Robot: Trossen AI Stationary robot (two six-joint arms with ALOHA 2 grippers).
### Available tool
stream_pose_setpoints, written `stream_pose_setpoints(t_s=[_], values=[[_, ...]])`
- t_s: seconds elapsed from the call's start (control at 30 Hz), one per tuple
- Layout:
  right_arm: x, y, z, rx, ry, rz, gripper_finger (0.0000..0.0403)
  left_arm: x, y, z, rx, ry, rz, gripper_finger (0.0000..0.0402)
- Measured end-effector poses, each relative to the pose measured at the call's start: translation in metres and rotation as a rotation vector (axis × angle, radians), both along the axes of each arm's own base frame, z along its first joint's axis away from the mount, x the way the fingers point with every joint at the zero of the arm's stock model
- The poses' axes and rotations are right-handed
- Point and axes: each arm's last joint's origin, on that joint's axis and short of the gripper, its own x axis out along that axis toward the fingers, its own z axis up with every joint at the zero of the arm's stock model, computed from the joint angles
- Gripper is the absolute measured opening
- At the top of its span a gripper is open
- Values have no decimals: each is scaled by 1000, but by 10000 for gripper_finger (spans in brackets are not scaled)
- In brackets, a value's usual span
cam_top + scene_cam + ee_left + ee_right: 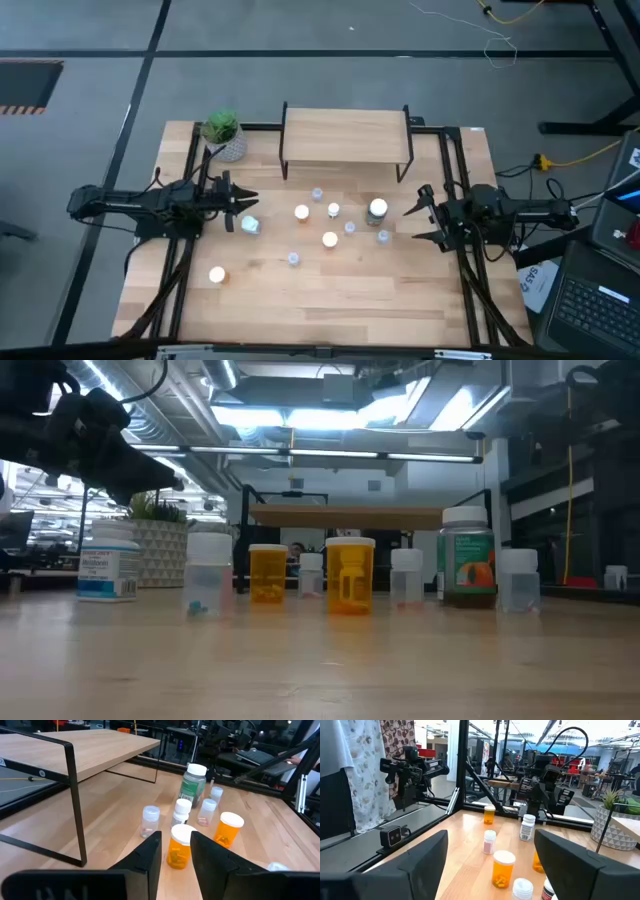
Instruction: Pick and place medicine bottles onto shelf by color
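Observation:
Several small bottles stand upright on their bases in the middle of the table. They include orange ones (302, 212) (329, 239) (217, 274), small clear ones (317, 195) (293, 259), a white one (249, 226) and a larger greenish one (377, 209). The shelf (346, 135) stands on black legs at the far side, its top bare. My left gripper (243, 208) hovers open at the left, beside the white bottle. In its wrist view an orange bottle (179, 847) shows farther off between the fingers. My right gripper (420, 222) is wide open at the right, near the greenish bottle.
A green plant in a white pot (224, 133) stands left of the shelf. Black frame rails (190, 180) (455, 180) run along both sides of the table. A laptop (600, 310) lies off the table's right edge. Bare wood (330, 300) lies toward the near edge.

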Motion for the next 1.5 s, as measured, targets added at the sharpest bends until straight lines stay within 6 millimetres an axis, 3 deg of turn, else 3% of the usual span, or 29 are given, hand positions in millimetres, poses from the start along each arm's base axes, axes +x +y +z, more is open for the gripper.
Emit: stream_pose_setpoints(t_s=[1.5], values=[[0,0,0,-46,-16,-4,299,0,0,0,0,1,0,98]])
